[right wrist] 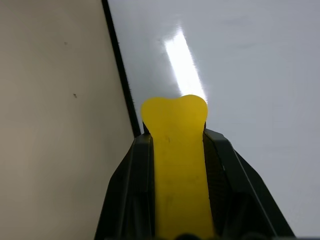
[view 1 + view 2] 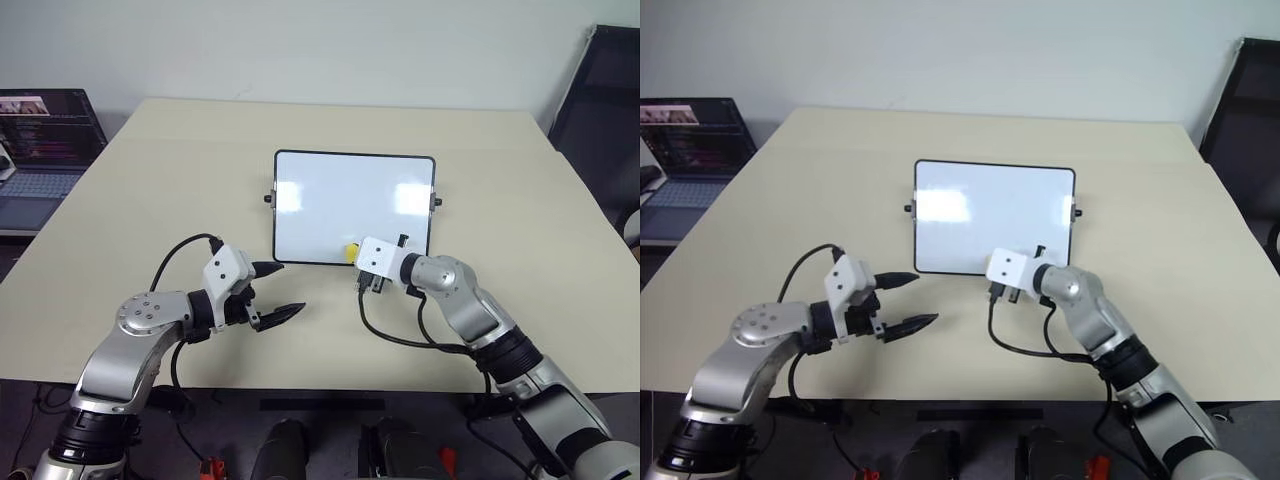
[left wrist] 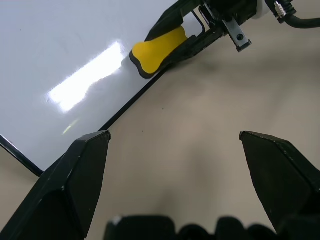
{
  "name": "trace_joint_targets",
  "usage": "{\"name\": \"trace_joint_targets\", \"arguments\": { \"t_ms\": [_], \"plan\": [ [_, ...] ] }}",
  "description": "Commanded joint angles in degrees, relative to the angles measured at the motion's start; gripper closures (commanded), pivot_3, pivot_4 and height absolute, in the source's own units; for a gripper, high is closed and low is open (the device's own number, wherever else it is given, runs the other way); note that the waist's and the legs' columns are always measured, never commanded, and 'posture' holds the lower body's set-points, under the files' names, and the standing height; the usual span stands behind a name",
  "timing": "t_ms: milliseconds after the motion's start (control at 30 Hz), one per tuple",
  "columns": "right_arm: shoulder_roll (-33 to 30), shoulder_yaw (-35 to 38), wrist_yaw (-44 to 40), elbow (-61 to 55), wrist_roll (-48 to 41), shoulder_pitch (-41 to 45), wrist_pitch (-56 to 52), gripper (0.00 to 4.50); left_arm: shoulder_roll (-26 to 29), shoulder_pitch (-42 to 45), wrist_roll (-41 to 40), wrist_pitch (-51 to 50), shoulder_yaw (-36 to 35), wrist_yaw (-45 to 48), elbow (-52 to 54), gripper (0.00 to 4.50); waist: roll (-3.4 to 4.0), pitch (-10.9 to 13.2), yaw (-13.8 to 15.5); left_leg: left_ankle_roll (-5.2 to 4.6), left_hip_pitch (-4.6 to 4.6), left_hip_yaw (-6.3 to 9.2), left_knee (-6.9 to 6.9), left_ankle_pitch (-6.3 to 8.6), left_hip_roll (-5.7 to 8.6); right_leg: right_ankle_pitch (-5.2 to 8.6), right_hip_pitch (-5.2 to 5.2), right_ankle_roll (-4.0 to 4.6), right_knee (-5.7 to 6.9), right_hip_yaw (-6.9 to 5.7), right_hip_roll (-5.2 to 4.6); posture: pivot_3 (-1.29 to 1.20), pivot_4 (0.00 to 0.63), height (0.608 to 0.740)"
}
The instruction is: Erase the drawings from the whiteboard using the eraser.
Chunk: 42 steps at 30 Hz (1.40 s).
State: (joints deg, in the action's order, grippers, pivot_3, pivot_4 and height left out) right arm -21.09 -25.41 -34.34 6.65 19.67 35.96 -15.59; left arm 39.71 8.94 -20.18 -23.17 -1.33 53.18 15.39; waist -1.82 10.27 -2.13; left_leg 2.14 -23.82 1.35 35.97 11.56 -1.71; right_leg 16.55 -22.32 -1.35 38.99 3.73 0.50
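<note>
On the matte beige table, the whiteboard lies flat near the middle: a glossy white rectangle with a thin black frame, rounded corners and a small black knob on each short side. Its surface reflects two soft patches of light, and no blue marks can be made out on it in these views. At the board's near edge, the right gripper is clamped on the eraser, a smooth yellow oblong block with a flared, slightly notched tip and a dark underside; the black fingers press against its two long sides, and the tip juts out over the frame onto the white surface. Left of the board's near corner and apart from it, the left gripper hovers over bare tabletop, its two tapered black fingers spread wide with nothing between them. Black cables loop from both silver-grey wrists. At the far left, beyond the table's edge, a laptop stands open with a lit screen and grey keyboard.
</note>
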Motion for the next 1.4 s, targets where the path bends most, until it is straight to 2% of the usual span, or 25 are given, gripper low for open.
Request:
{"name": "trace_joint_targets", "arguments": {
  "t_ms": [33,167,300,467,700,933,1100,1267,1400],
  "plan": [
    [0.45,4.37,4.14,1.6,0.36,4.14,0.96,3.53,-0.12,0.5,-0.39,0.66,0.08,-0.08,1.45,0.0,0.0,0.0,0.01,0.0,0.0,0.0,0.0,0.0,0.0,0.0,0.0,0.0,0.0,-0.01,0.0,0.0,0.15,0.74],
    [0.79,7.28,7.82,5.68,-0.35,7.55,1.64,3.53,-0.13,0.75,-0.52,0.43,0.18,-0.11,1.61,0.0,0.0,0.0,0.06,0.0,0.0,-0.01,0.0,0.0,0.0,-0.02,-0.01,0.02,0.0,0.0,0.0,0.0,0.15,0.74],
    [0.41,7.71,5.79,6.9,-1.54,7.59,1.12,3.53,-0.07,0.69,-0.63,0.35,0.2,-0.24,1.69,0.0,0.0,0.0,0.11,0.0,-0.01,0.0,-0.06,0.01,0.01,-0.04,-0.01,0.08,-0.01,0.0,0.0,0.0,0.15,0.74],
    [-0.41,5.32,-1.48,2.59,-3.13,3.7,-2.2,3.53,-0.07,0.58,-0.77,0.22,0.07,-0.5,1.93,0.0,-0.01,-0.01,0.13,0.0,0.01,0.01,-0.07,0.01,0.0,-0.03,0.01,0.08,-0.01,-0.01,0.0,0.0,0.15,0.74],
    [2.15,10.27,0.21,-4.82,-7.23,1.05,-6.17,3.53,-1.44,2.98,-3.51,-2.31,-1.47,-2.03,1.57,0.0,0.0,0.0,0.17,0.0,0.0,0.02,0.0,0.0,-0.02,-0.02,0.01,0.05,0.02,-0.01,0.0,0.0,0.15,0.74],
    [5.87,22.2,3.33,-24.59,-16.74,-7.54,-22.18,3.53,-2.57,8.91,-4.31,-2.12,-0.4,-1.06,-1.6,0.0,0.01,0.01,0.48,0.01,-0.1,0.11,-0.05,0.01,0.03,-0.02,0.0,0.05,-0.01,-0.09,0.1,0.0,0.15,0.74],
    [6.57,31.56,7.91,-40.72,-19.46,-19.08,-37.12,3.53,-3.98,16.0,-3.2,0.22,3.78,3.39,-6.26,0.0,0.0,0.0,1.08,0.02,-0.13,0.17,-0.04,0.02,0.1,0.02,0.02,0.0,-0.03,-0.17,0.06,0.0,0.15,0.74],
    [9.48,35.6,13.35,-44.67,-20.6,-23.72,-45.65,3.53,-5.78,22.44,-1.57,4.05,9.31,10.58,-12.51,0.0,0.05,0.03,-0.09,0.02,0.0,-0.01,-0.04,0.02,0.08,0.14,-0.01,-0.23,0.0,-0.08,0.21,0.0,0.15,0.74],
    [12.03,37.78,17.23,-42.01,-21.33,-22.5,-47.21,3.53,-7.92,27.2,-0.3,6.58,12.94,15.46,-16.73,0.0,0.07,0.03,-0.48,0.02,0.02,-0.05,-0.03,0.01,0.08,0.14,-0.02,-0.2,0.04,-0.01,0.37,0.0,0.15,0.74]
  ]
}}
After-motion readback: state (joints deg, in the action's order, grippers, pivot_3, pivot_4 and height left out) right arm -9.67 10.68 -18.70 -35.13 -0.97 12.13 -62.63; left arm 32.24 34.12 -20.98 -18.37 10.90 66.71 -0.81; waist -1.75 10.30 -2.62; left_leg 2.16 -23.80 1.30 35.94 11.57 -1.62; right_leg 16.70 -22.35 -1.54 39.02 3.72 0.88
